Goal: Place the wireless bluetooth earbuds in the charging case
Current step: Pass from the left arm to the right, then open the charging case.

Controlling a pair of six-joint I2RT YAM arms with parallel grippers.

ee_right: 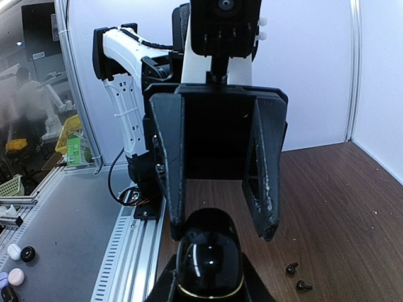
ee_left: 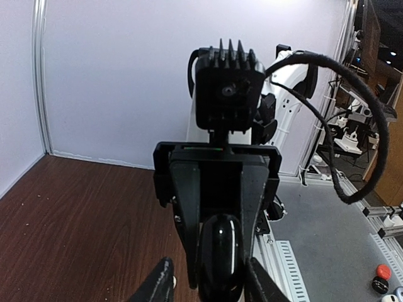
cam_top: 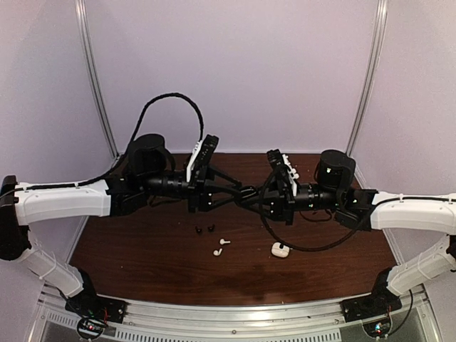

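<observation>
A glossy black charging case (ee_right: 209, 261) with a gold rim is held in the air between the two arms, and my right gripper (ee_right: 209, 284) is shut on it. My left gripper (ee_left: 210, 277) faces it from the other side, open, with its fingers (ee_right: 263, 189) spread wider than the case (ee_left: 220, 251). The two grippers meet over the table's middle (cam_top: 249, 192). Two black earbuds (cam_top: 204, 229) lie on the wood below, also in the right wrist view (ee_right: 296, 277). Two white earbuds (cam_top: 221, 246) lie just nearer, beside a white charging case (cam_top: 279, 249).
The brown wooden table (cam_top: 142, 249) is closed in by white walls at the back and sides. A metal rail (cam_top: 235, 313) runs along the near edge, where both arm bases are bolted. Black cables loop over the arms.
</observation>
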